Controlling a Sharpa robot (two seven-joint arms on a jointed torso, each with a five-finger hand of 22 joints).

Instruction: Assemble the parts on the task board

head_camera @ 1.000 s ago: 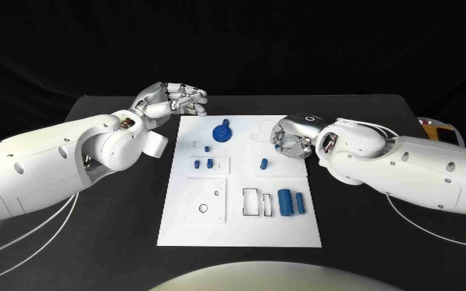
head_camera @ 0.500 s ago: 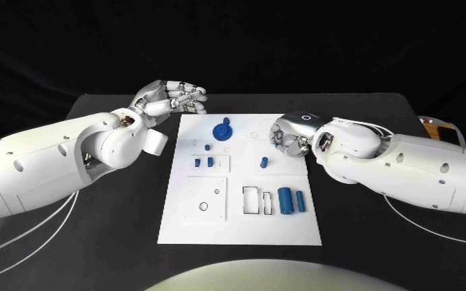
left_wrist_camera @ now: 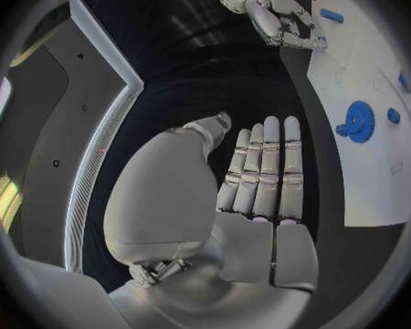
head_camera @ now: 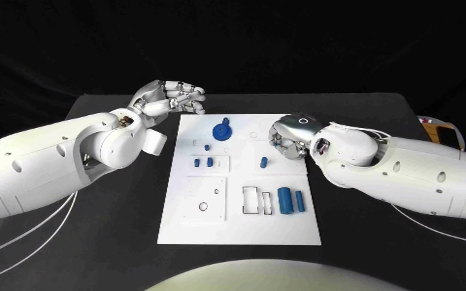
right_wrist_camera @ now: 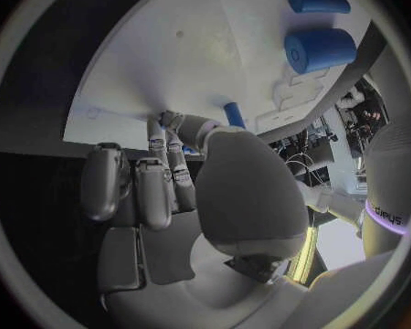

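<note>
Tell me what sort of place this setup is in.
Probably a robotics lab or test bench, staged for a dexterity trial: a black table against dark drapes, a white task board with small blue parts and cut-out slots, and wall panels with equipment at the right wrist view's edge.

Your task board (head_camera: pixel 240 227) is a flat white rectangular plate lying between the two hands, its far right corner under your right hand (head_camera: pixel 291 136) and its far left corner just beside your left hand (head_camera: pixel 175 100). You've got a blue gear (head_camera: pixel 223 131) lying flat near the far edge, between the hands. A short blue peg (head_camera: pixel 263 163) lies just beside your right hand on the near side. Two small blue pegs (head_camera: pixel 203 163) stand side by side nearer you, on the left-hand half. A thick blue cylinder (head_camera: pixel 285 201) and a thinner blue pin (head_camera: pixel 301 201) lie side by side, well apart from the right hand, toward you.
</note>
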